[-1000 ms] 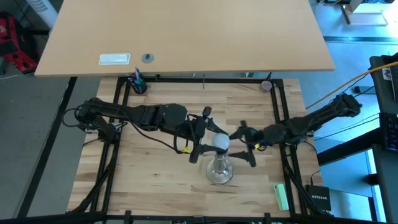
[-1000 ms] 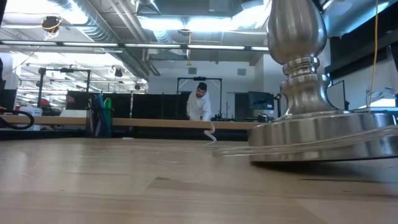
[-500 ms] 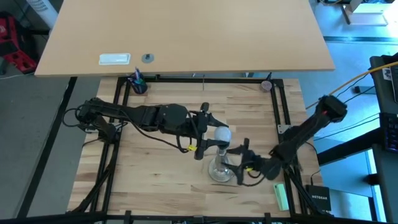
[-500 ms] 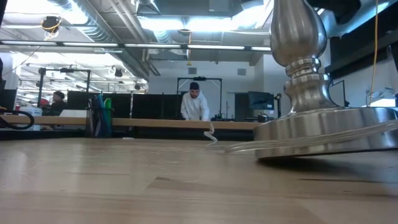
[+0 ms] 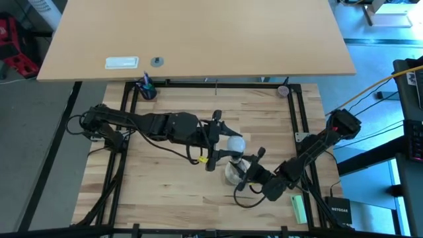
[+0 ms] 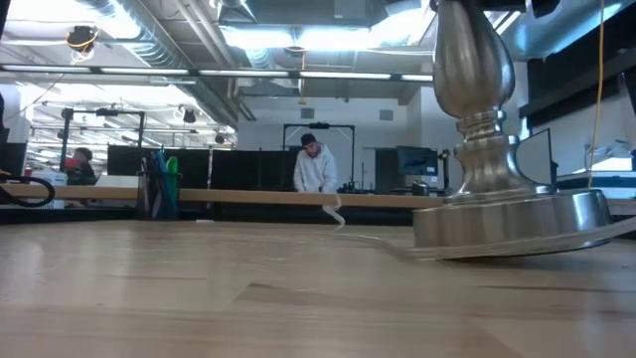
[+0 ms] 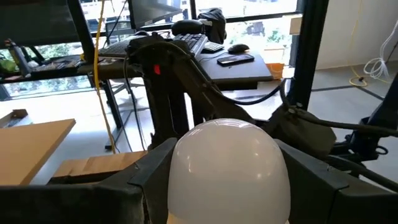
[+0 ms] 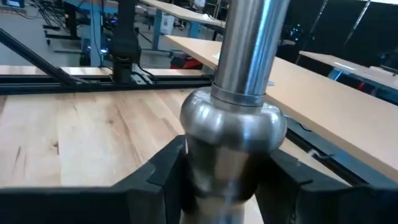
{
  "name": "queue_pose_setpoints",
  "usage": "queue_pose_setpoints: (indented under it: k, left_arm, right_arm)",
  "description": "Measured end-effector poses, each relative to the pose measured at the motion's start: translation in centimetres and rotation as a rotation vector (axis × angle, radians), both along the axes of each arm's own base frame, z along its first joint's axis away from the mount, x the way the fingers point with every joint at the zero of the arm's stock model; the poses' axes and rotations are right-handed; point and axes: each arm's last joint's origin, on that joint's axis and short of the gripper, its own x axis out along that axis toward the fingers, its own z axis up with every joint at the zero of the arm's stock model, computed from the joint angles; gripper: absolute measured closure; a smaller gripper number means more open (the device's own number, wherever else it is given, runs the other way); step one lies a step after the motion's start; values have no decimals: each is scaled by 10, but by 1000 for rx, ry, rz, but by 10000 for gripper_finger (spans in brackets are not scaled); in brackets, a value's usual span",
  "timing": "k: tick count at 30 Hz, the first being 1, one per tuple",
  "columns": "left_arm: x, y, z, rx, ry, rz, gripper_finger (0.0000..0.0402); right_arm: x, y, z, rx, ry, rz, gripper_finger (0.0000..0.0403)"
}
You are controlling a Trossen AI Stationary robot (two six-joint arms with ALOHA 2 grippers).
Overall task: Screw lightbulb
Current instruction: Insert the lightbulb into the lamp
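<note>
Two claws are working one lamp: left claw (image 5: 221,147) is clamping the small white frosted lightbulb (image 5: 234,143) above the silver round-based metal stand (image 6: 502,159) mid-tabletop (image 5: 172,192). Right claw (image 8: 227,174) is closing round the stand's bulbous stem, steadying it. Judging by that, the bulb is at the socket, threading likely unfinished; seating depth is hidden. A pen cup is showing at the tabletop's far left corner.

The lightbulb (image 5: 236,143) is frosted white, and it sits atop a shiny silver stand (image 5: 232,173). The desk (image 5: 165,192) under the stand is pale wood with a streaked plank grain, framed by black rails. Both arms are dark, near black; the left hand (image 5: 219,141) beside the stand carries a yellow tag. A pale green block (image 5: 299,208) lies right of the stand.
</note>
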Motion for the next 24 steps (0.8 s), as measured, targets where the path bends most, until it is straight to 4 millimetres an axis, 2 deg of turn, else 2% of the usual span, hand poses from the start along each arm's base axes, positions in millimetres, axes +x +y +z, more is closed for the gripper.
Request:
queue_pose_setpoints:
  k: [4, 7, 11, 15, 24]
  left_arm:
    - [0, -2, 0, -1, -1, -7, 180]
    - [-1, -8, 0, 21, -4, -34, 180]
    - [-5, -13, 4, 43, -15, -101, 180]
    - [-7, -16, 6, 42, -21, -179, 180]
    - [-8, -20, 4, 102, -28, -407, 180]
  right_arm:
    - [-1, -1, 2, -5, 18, 22, 253]
    - [-5, -4, 11, -17, 60, 115, 253]
    - [-7, -18, 28, -10, 115, 279, 253]
    - [-4, -35, 41, 20, 152, 539, 254]
    - [20, -70, 44, 74, 148, 1135, 254]
